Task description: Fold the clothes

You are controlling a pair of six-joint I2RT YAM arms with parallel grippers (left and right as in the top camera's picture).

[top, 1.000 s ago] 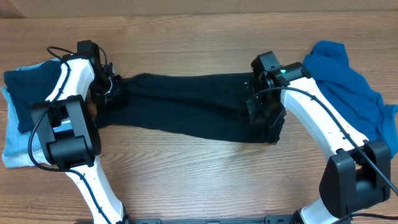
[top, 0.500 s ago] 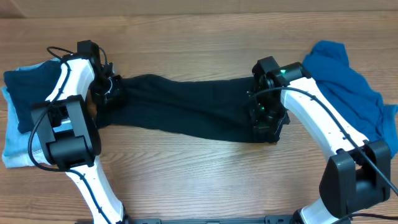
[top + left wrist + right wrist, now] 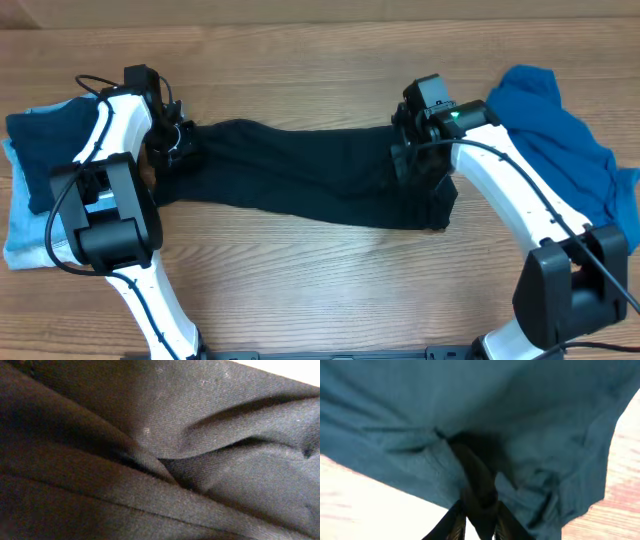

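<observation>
The black garment [image 3: 300,170] lies stretched in a long band across the middle of the wooden table. My left gripper [image 3: 178,140] is at its bunched left end; the left wrist view is filled with creased black fabric [image 3: 200,425] and the fingers are hidden. My right gripper [image 3: 412,170] is at the garment's right end. In the right wrist view its fingers [image 3: 479,522] are slightly open around a dark fold of the cloth [image 3: 470,410], which looks bluish there. The teal-blue garment [image 3: 560,140] lies crumpled at the far right, under the right arm.
A folded dark navy piece [image 3: 45,150] rests on light-blue denim [image 3: 25,235] at the left edge, beside the left arm. Both arm bases stand at the table's front edge.
My right gripper was shut half a second ago and is now opening, and has moved slightly toward the back of the table. The left arm has not moved.
</observation>
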